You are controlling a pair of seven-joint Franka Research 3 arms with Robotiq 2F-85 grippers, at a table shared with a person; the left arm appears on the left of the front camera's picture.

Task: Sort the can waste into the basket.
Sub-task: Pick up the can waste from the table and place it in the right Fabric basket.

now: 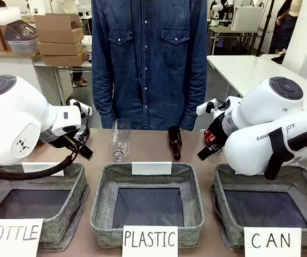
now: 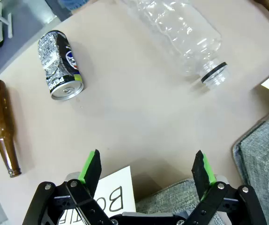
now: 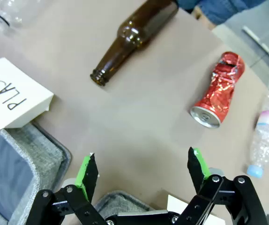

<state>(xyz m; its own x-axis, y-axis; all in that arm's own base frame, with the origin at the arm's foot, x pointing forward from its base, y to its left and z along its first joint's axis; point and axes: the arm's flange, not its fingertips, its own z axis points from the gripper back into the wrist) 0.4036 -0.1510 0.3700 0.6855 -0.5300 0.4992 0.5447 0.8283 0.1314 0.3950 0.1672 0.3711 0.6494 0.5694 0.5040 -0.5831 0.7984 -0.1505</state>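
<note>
Shiny red can (image 3: pixel 217 89), blk can (image 2: pixel 60 65) w/ silver speckle, blue-yellow logo, brown bottle (image 3: pixel 133 35), clear bottle (image 2: pixel 181 33), grey woven basket (image 1: pixel 228 227), dark base, white card (image 1: pixel 271 241) w/ blk letters, tan table (image 2: pixel 139 117), blue denim shirt (image 1: pixel 148 59)

The left arm (image 1: pixel 12 126) and right arm (image 1: pixel 266 126) are fat and white. The left gripper (image 2: pixel 146 169) is black with green pads (image 2: pixel 86 165).
</note>
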